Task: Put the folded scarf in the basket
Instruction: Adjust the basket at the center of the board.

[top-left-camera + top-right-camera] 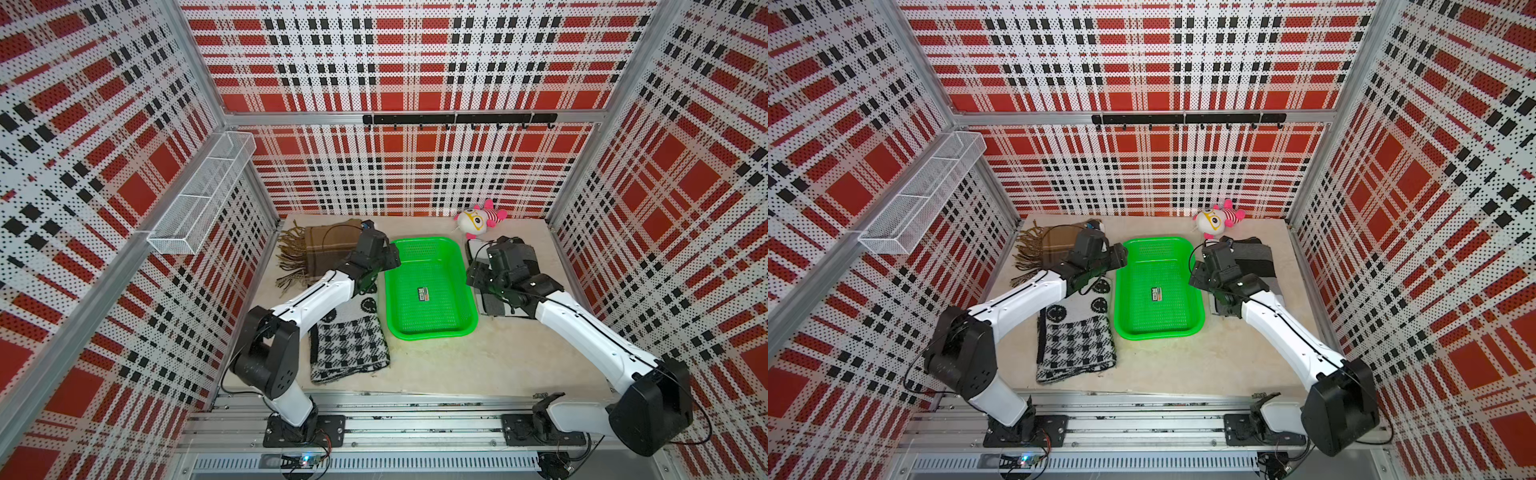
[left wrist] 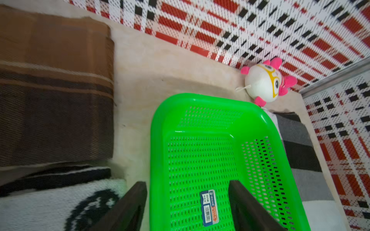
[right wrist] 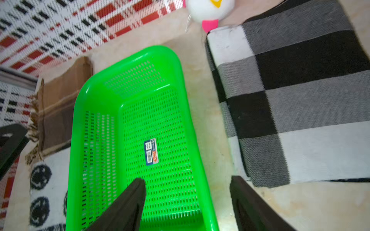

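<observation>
Basket is bright green, perforated, sticker inside.

A white plush toy with pink limbs and yellow glasses lies on the beige tabletop, below the black hook rail. Left of that rail, a white wire-mesh rack, apparently three-compartmented, hangs on the plaid side wall.

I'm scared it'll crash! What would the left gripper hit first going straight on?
Probably the green basket; the left gripper points down at its side wall, jaws open astride it. Depth is unclear.
</observation>
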Controlling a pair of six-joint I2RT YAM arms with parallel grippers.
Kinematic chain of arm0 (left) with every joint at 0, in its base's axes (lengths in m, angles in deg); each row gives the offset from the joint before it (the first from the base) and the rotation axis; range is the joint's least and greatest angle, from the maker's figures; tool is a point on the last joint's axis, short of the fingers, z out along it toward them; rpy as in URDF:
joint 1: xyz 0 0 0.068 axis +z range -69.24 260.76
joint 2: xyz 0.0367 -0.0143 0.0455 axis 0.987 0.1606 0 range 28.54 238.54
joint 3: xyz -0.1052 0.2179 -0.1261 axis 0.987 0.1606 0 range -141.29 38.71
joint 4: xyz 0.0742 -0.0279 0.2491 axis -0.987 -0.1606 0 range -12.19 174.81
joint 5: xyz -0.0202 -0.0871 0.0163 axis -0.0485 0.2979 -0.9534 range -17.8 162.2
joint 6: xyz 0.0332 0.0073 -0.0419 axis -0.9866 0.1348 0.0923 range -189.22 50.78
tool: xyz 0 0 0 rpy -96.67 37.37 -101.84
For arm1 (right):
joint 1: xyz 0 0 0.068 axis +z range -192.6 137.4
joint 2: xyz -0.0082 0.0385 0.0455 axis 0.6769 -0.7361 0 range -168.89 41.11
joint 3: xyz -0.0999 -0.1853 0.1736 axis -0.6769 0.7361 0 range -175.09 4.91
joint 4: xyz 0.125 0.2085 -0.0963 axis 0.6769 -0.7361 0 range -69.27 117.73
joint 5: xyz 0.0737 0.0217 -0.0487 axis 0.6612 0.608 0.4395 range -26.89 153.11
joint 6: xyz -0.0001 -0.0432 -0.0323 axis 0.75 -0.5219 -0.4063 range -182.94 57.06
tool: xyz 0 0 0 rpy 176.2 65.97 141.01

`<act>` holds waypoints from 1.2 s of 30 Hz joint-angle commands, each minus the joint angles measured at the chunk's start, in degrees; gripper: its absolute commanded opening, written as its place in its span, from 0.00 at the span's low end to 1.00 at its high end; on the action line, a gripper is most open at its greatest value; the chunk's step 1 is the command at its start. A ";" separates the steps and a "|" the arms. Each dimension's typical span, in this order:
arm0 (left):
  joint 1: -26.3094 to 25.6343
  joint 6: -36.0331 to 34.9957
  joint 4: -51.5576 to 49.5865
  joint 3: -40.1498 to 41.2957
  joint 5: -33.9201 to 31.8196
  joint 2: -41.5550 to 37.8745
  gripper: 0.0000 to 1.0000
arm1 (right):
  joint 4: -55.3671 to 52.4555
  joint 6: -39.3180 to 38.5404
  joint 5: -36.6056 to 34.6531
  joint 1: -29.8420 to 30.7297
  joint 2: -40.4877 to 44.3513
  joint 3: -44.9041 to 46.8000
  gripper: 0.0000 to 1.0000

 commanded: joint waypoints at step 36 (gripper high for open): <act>3.83 7.11 -8.55 11.95 -4.16 -13.85 0.68 | -3.60 -0.95 17.70 -5.40 -28.23 -15.04 0.26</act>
